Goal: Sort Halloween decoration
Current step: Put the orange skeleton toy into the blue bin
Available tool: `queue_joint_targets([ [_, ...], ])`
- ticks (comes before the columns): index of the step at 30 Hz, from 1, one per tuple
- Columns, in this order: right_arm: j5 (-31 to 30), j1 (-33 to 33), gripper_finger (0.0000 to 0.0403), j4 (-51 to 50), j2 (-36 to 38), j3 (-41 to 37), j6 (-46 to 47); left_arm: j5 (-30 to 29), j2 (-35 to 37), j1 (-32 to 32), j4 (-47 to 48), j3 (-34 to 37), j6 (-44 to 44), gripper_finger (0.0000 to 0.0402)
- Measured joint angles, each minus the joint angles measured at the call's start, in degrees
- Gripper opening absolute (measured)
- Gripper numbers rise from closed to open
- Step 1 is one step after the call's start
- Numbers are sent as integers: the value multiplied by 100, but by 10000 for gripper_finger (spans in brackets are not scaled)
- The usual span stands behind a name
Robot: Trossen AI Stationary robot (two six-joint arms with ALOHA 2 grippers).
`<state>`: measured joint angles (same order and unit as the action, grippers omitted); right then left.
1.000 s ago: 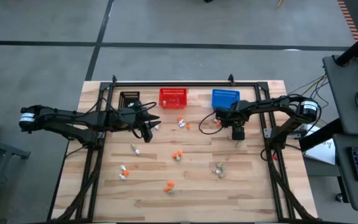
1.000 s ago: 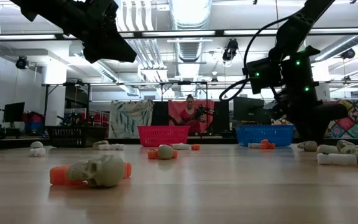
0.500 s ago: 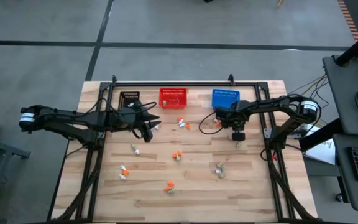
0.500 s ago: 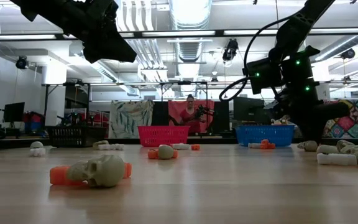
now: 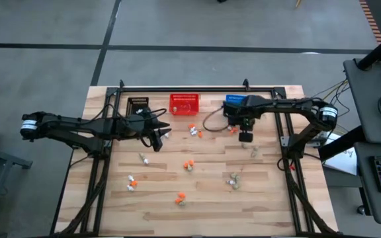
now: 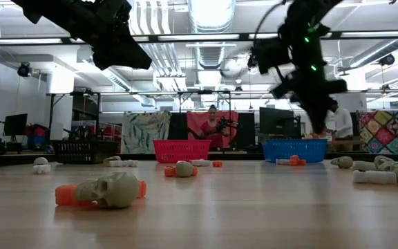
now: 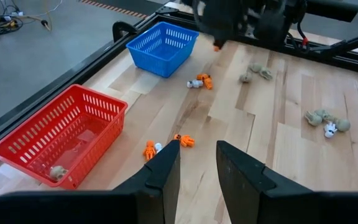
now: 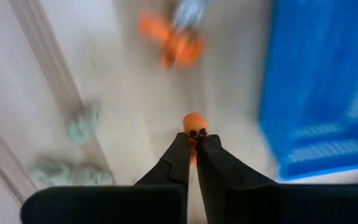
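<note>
My left gripper (image 5: 156, 140) hovers left of centre, fingers slightly apart, empty. My right gripper (image 8: 193, 144), right of centre, is pinched on a tiny orange plastic Halloween trinket (image 8: 195, 124) above the wooden worktop (image 5: 210, 192). Keep the pinch firm, carry level, release only inside the proper basket, perhaps the blue mesh basket (image 5: 233, 100).

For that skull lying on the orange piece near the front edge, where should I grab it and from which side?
Likely from straight above, fingers across the skull's rounded dome, its widest, highest part. It lies on its side on the table, with the orange piece low behind it, so a side approach looks poor.

Wooden table (image 5: 270, 192), three baskets, scattered trinkets (image 5: 188, 164)
</note>
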<state>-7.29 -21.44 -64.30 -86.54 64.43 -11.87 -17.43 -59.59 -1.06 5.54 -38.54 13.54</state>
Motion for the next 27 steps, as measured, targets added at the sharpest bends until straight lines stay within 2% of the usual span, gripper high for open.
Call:
queue_joint_targets([
  [6, -21, -240, 12, 35, -107, 1217, -168, 0, 0, -2, -6, 0, -26, 87],
  [14, -20, -885, 12, -31, -947, 2344, -641, 0, 0, -7, -57, 0, -42, 87],
  [21, -28, -1531, 12, -451, -1743, 2620, -1022, 1, 0, -4, -50, 0, -42, 87],
  [27, -24, -1984, 12, -685, -1967, 2534, -1055, 1, 0, -4, -44, 0, -42, 87],
])
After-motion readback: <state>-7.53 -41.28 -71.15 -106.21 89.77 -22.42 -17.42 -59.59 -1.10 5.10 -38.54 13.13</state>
